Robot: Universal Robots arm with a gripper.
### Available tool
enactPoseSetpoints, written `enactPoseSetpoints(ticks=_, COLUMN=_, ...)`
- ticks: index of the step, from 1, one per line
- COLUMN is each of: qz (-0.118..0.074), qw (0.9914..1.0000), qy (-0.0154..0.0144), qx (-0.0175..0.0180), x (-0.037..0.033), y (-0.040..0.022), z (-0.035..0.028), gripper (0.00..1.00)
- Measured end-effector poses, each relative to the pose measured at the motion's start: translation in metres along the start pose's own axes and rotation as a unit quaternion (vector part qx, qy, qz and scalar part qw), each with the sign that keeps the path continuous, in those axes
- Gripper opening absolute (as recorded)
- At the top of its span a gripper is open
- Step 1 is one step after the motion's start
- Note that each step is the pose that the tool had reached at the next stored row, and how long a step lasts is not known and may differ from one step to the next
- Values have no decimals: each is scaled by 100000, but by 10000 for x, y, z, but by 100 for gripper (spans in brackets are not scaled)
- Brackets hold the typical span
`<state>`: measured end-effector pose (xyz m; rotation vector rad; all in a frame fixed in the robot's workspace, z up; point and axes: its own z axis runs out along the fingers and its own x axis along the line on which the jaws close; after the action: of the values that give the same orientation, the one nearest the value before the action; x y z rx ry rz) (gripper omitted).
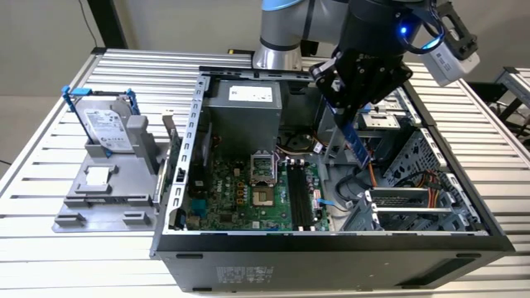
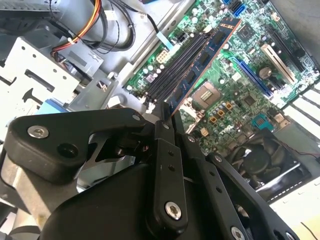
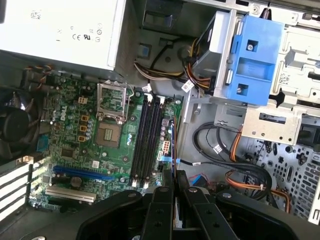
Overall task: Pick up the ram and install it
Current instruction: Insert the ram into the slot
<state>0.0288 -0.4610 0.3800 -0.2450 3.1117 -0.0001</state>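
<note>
The ram (image 1: 356, 141) is a long thin stick with black chips, held by one end and hanging tilted over the open computer case (image 1: 331, 239). My gripper (image 1: 346, 112) is shut on the stick's upper end. In the second wrist view the ram (image 2: 202, 62) reaches out from the gripper (image 2: 167, 112) above the black memory slots (image 2: 175, 67). In the first wrist view the ram (image 3: 173, 145) appears edge-on, just beside the memory slots (image 3: 147, 140) and apart from them, with the gripper (image 3: 175, 176) clamped on it.
A silver hard drive with blue rails (image 1: 108, 127) stands in a grey fixture (image 1: 91, 205) at the exterior view's left. Inside the case sit the power supply (image 1: 244, 108), a blue drive caddy (image 3: 252, 60), a fan (image 2: 260, 160) and loose cables (image 3: 235, 165).
</note>
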Motion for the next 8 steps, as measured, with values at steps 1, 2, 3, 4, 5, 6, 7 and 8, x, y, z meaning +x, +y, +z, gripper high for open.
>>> enactPoseSetpoints(ticks=1, qz=41, qw=100000, qy=7, qx=43, x=0, y=0, z=3, gripper=0)
enactPoseSetpoints(ticks=2, qz=89, qw=100000, qy=14, qx=84, x=1, y=0, z=7, gripper=0)
enactPoseSetpoints(ticks=3, qz=125, qw=100000, qy=21, qx=139, x=1, y=0, z=10, gripper=0)
enactPoseSetpoints(ticks=4, qz=163, qw=100000, qy=32, qx=195, x=1, y=0, z=13, gripper=0)
enactPoseSetpoints(ticks=5, qz=203, qw=100000, qy=38, qx=236, x=2, y=0, z=17, gripper=0)
enactPoseSetpoints(ticks=6, qz=243, qw=99999, qy=46, qx=285, x=2, y=0, z=20, gripper=0)
enactPoseSetpoints(ticks=7, qz=286, qw=99999, qy=53, qx=327, x=3, y=0, z=24, gripper=0)
enactPoseSetpoints(ticks=8, qz=328, qw=99999, qy=57, qx=354, x=3, y=0, z=27, gripper=0)
